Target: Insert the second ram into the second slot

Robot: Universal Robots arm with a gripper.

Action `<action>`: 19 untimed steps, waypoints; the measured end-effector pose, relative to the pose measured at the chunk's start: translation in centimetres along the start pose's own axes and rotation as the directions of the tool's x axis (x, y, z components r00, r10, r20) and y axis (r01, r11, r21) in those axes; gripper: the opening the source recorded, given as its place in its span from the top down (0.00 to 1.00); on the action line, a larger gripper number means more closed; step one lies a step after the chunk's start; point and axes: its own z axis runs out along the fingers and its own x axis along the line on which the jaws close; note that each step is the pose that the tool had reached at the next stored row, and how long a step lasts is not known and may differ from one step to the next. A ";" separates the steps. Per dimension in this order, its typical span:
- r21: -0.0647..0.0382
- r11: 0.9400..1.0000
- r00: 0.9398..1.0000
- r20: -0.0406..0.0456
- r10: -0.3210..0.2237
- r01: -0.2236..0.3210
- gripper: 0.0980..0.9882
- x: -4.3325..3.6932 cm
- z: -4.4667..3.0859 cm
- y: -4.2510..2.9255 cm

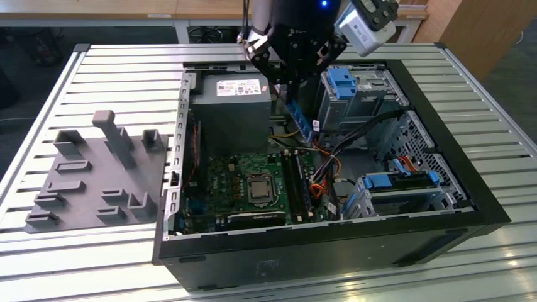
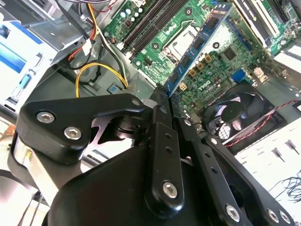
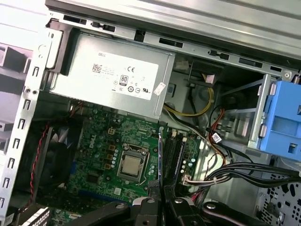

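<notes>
My gripper [image 1: 293, 94] hangs over the open computer case [image 1: 436, 113], shut on the second ram [image 1: 304, 123], a thin blue circuit-board stick pointing down toward the motherboard [image 1: 226, 189]. In the second wrist view the ram [image 2: 197, 42] runs out from the black fingertips [image 2: 160, 101] over the green board, with dark chips along it. In the first wrist view it shows edge-on [image 3: 160, 157] above the fingers [image 3: 150, 205], held above and just beside the long dark memory slots [image 3: 176, 153]. Those slots [image 1: 300, 182] lie well below the ram. I cannot tell whether any slot is filled.
A grey power supply [image 1: 231, 107] stands close beside the gripper. Blue drive caddies [image 1: 346, 82] [image 1: 403, 181] and bundled cables [image 1: 353, 135] crowd the exterior view's right. The processor socket [image 1: 256, 189] and a fan [image 2: 235, 113] sit near the slots. A grey parts holder [image 1: 92, 176] lies outside the case.
</notes>
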 end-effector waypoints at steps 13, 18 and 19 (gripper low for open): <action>0.000 0.997 0.997 0.002 0.081 -0.081 0.96 0.00 0.00 0.00; 0.000 0.993 0.993 0.003 0.120 -0.120 0.96 0.00 0.01 0.00; 0.000 0.992 0.992 0.004 0.128 -0.128 0.96 0.00 0.01 0.00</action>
